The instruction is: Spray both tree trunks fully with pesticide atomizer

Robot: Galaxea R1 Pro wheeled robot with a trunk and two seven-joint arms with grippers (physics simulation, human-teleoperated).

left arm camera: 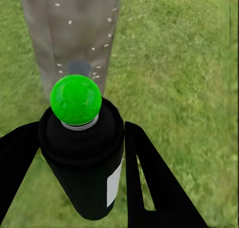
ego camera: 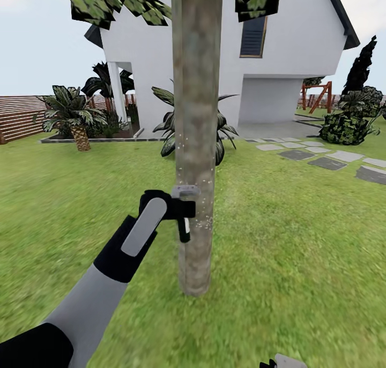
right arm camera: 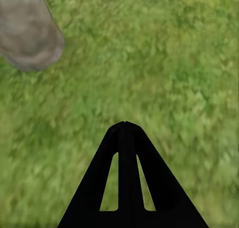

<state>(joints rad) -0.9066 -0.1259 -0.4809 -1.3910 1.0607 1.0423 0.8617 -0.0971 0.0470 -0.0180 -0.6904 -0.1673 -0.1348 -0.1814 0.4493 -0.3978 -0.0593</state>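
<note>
Left gripper point(ego camera: 179, 207): I have it pinching the pesticide atomizer point(left arm camera: 84, 153), one black finger on each side of the dark body, arm reaching forward from the near left.
Pesticide atomizer: held just beside the tree trunk point(ego camera: 197, 137), pale head point(ego camera: 185, 191) against the bark in my head view; green cap point(left arm camera: 76, 99) pointing at the trunk in the left wrist view.
Tree trunk: directly ahead, upright in the garden lawn point(ego camera: 300, 239), mottled grey-brown.
Pesticide point(ego camera: 206, 218): white specks scattered on the bark around and above the atomizer.
Right gripper point(right arm camera: 126, 124): fingers pressed together, empty, over grass, trunk base point(right arm camera: 27, 36) nearby.
Far: white house point(ego camera: 289, 51), palm point(ego camera: 75, 116) far left.
</note>
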